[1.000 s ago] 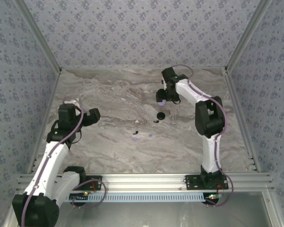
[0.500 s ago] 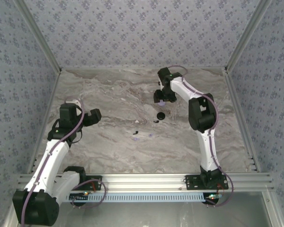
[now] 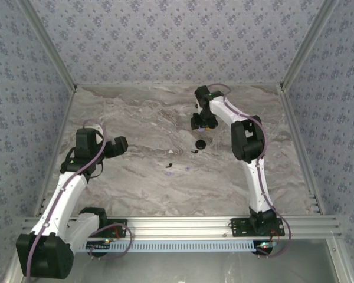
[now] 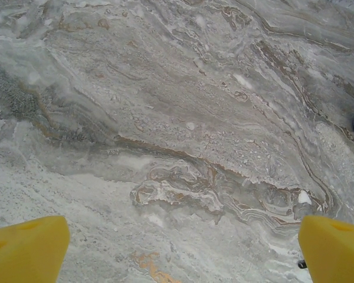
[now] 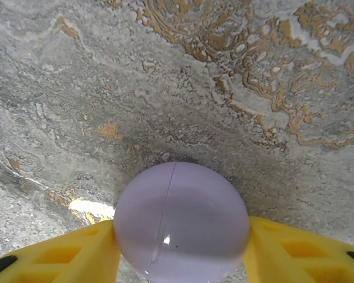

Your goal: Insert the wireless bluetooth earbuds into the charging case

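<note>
left gripper (image 3: 117, 144): jaws spread as wide as they go, nothing between them. its yellow fingers (image 4: 26, 247) hang over bare marble table (image 3: 135, 118), well apart from every piece.
earbuds: loose on the table near its middle, none in a case. a black earbud (image 3: 170, 165) lies just beside a lavender earbud (image 3: 168, 173), and a second pale one (image 3: 189, 170) sits a little to the right.
black case (image 3: 199, 144): flat on the table between the earbuds and the right gripper. a small black piece (image 3: 193, 151) lies just beside it, too small to name.
right gripper (image 3: 200, 124): roughly half open at the far middle of the table, both fingers pressed against the sides of the lavender case (image 5: 182, 212), low over the marble.
risk, slip: the case is round and glossy, so an off-centre squeeze would likely squirt it forward out of the pinch.
risk, seam: a seam runs down the shell. pressure across it may hold the lid shut when it has to open.
risk, scatter: the earbuds are tiny and unsecured, so a dropped case or a low arm sweep could knock them away.
</note>
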Motion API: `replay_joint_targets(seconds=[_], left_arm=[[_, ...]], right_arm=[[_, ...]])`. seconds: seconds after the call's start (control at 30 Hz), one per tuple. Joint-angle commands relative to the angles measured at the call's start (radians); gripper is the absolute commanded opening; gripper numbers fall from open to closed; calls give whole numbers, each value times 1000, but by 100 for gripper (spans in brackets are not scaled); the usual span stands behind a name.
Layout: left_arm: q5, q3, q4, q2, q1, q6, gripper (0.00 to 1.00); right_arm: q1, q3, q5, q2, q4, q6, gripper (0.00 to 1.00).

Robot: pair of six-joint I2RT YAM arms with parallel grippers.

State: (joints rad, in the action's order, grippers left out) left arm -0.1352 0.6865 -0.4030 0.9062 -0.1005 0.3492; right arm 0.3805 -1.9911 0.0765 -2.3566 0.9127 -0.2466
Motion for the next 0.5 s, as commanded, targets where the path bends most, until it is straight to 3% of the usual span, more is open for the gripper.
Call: replay_joint_targets(seconds=[0.0, 0.47], left_arm=[[-17, 45, -17, 4, -5, -19, 99], [-22, 46, -13, 10, -5, -19, 99]], right_arm=[[11, -32, 20, -27, 32, -24, 55], [107, -48, 20, -17, 41, -112, 52]])
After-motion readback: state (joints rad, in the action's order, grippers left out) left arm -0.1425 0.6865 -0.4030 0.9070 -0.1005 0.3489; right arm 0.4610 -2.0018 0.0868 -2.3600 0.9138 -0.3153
